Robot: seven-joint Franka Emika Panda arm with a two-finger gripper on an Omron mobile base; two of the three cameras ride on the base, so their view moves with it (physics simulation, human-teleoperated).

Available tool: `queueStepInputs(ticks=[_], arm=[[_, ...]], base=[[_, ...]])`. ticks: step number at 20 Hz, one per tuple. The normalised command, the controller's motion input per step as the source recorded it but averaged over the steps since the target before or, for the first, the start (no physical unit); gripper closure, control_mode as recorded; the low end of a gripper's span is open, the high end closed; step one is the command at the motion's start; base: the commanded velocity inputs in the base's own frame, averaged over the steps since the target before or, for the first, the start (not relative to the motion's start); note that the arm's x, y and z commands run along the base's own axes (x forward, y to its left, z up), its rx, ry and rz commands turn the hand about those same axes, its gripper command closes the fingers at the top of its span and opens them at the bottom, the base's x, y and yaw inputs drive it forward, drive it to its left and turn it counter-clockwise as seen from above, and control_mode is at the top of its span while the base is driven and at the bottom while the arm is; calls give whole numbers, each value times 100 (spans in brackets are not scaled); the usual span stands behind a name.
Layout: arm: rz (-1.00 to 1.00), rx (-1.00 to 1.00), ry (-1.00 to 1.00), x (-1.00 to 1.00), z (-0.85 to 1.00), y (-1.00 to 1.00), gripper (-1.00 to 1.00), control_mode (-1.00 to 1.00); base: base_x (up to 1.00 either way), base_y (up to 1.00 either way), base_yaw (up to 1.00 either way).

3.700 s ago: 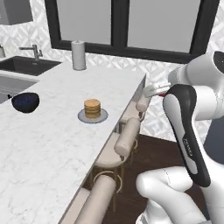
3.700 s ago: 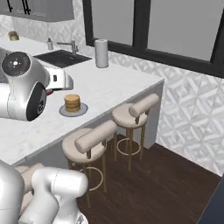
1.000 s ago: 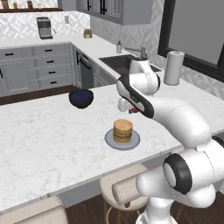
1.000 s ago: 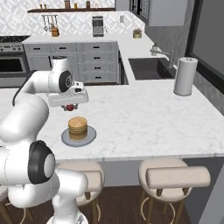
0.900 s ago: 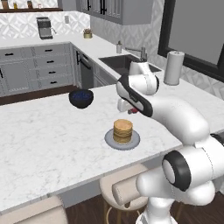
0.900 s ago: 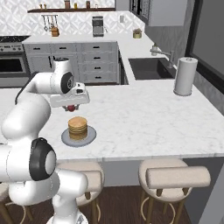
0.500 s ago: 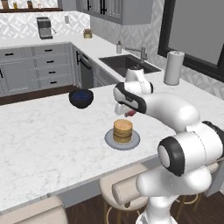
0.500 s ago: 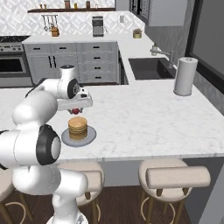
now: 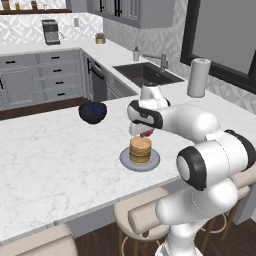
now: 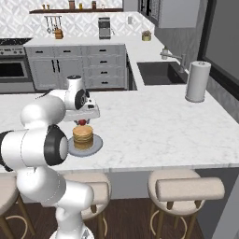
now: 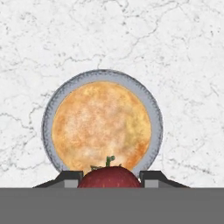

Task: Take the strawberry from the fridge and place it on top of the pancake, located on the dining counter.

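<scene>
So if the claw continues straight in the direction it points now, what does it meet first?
Probably the pancake: the claw, shut on the strawberry, points down at it, though the height above is unclear.

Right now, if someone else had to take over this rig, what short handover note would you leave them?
Claw: shut on the strawberry, held just above the pancake stack.
Things: the pancakes sit on a small grey plate on the dining counter; a dark blue bowl stands apart, behind the plate.
Done: strawberry fetched and brought over the stack.
Left: in the hand view the berry sits over the near edge of the stack, so probably centre it, lower, open the claw and withdraw.
</scene>
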Motion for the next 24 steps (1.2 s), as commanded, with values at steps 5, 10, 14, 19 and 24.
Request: queueStepInputs(ticks=[5, 10, 14, 19, 24], arm=[[0, 0, 0, -1, -19, 0, 100, -100], [0, 0, 0, 0, -23, 0, 100, -100], [0, 1, 0, 3, -14, 4, 100, -100], [0, 4, 0, 10, 0, 12, 100, -100], [0, 3, 0, 17, -5, 8, 100, -100]], base=[[0, 0, 0], [0, 0, 0], [0, 0, 0], [0, 0, 0], [0, 0, 0]])
